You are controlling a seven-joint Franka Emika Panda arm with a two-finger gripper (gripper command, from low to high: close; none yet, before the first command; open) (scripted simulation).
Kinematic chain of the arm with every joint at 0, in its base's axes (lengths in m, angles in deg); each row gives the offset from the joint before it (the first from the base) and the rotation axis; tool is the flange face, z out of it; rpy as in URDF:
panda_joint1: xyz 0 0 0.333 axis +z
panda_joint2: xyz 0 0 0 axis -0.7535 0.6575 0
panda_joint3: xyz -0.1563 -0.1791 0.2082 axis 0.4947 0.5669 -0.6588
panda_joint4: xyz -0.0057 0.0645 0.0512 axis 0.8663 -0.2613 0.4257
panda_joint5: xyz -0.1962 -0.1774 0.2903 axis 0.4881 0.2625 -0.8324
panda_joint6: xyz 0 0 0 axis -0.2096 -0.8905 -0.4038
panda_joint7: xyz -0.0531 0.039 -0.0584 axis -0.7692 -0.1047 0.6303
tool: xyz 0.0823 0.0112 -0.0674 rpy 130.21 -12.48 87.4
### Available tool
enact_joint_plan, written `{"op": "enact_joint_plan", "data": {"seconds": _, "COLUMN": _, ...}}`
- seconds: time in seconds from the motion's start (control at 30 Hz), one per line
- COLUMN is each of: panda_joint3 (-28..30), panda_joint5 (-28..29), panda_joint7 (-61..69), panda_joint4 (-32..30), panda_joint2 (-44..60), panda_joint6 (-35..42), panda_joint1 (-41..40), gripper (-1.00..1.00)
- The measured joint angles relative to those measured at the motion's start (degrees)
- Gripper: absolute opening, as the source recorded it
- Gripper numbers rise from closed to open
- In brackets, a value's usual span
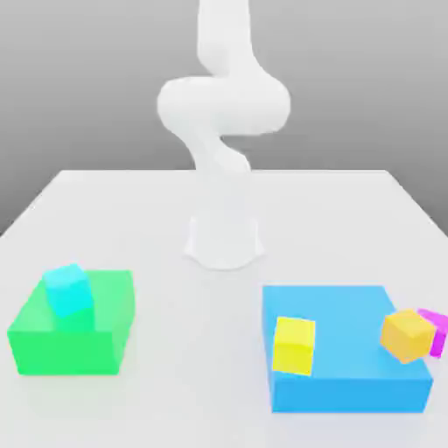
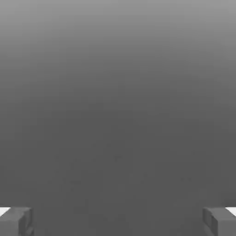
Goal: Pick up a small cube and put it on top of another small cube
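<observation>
While the grey two-finger gripper [image 2: 118,221] is held wide open over plain grey ground, a small matte cyan cube [image 1: 68,289] is seen tilted on a flat green block [image 1: 74,328], well apart.

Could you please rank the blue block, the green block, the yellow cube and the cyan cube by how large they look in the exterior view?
1. Blue block
2. Green block
3. Yellow cube and cyan cube: they look about alike, so I would not rank them.
</observation>
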Motion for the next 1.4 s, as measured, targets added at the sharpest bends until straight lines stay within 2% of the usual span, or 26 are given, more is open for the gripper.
{"op": "enact_joint_plan", "data": {"seconds": 0.33, "panda_joint3": 4.72, "panda_joint5": -3.63, "panda_joint7": 27.50, "panda_joint4": -3.75, "panda_joint2": 15.10, "panda_joint6": -4.38, "panda_joint1": 15.03, "gripper": 0.00}}
{"op": "enact_joint_plan", "data": {"seconds": 0.63, "panda_joint3": 4.73, "panda_joint5": -5.61, "panda_joint7": 50.90, "panda_joint4": -7.05, "panda_joint2": 28.47, "panda_joint6": -8.20, "panda_joint1": 24.91, "gripper": 0.00}}
{"op": "enact_joint_plan", "data": {"seconds": 0.83, "panda_joint3": 2.34, "panda_joint5": -4.26, "panda_joint7": 64.58, "panda_joint4": -9.30, "panda_joint2": 36.93, "panda_joint6": -10.91, "panda_joint1": 29.36, "gripper": 0.00}}
{"op": "enact_joint_plan", "data": {"seconds": 1.0, "panda_joint3": 0.79, "panda_joint5": -0.26, "panda_joint7": 73.55, "panda_joint4": -11.14, "panda_joint2": 43.57, "panda_joint6": -13.43, "panda_joint1": 33.40, "gripper": 0.00}}
{"op": "enact_joint_plan", "data": {"seconds": 1.17, "panda_joint3": 0.63, "panda_joint5": -0.29, "panda_joint7": 75.63, "panda_joint4": -11.52, "panda_joint2": 52.57, "panda_joint6": -21.83, "panda_joint1": 33.30, "gripper": 0.00}}
{"op": "enact_joint_plan", "data": {"seconds": 1.2, "panda_joint3": 0.61, "panda_joint5": -0.36, "panda_joint7": 75.71, "panda_joint4": -11.55, "panda_joint2": 53.76, "panda_joint6": -23.02, "panda_joint1": 33.26, "gripper": -1.00}}
{"op": "enact_joint_plan", "data": {"seconds": 1.4, "panda_joint3": 0.61, "panda_joint5": -0.40, "panda_joint7": 75.75, "panda_joint4": -11.56, "panda_joint2": 54.36, "panda_joint6": -23.47, "panda_joint1": 33.24, "gripper": -1.00}}
